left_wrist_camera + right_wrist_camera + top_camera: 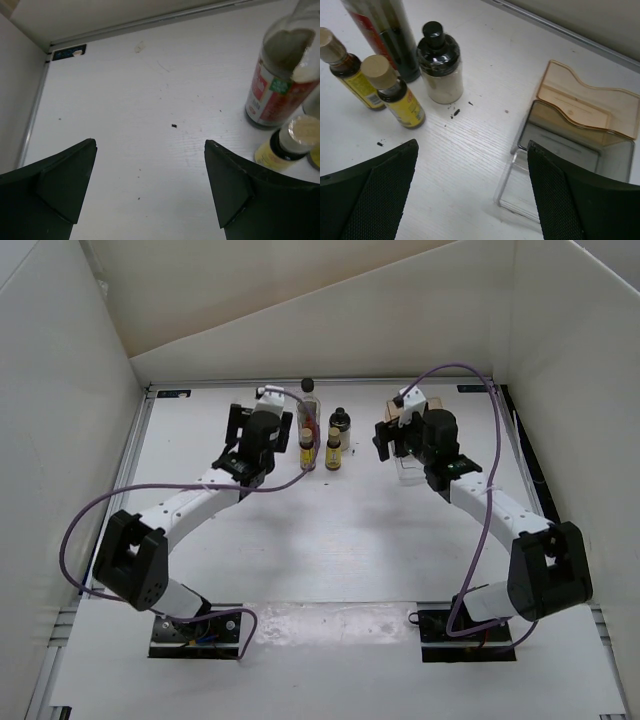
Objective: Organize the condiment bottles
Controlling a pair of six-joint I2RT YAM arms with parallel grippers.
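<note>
The tall bottle [309, 425] was seen standing upright near the far edge of the table [330, 540]. The squat whitish bottle [340, 424] was set just right of it. The first yellow bottle [307, 452] was placed directly in front of it, and the second yellow bottle [333, 450] in front and to its right. The left gripper [150, 144] was held just left of the tall bottle, its fingers spread wide with only bare tabletop between them. The right gripper [472, 144] was held well right of the tall bottle, fingers likewise spread wide and nothing grasped, with the clear box [572, 107] below it. Broad open tabletop was left on the near side of the tall bottle.
</note>
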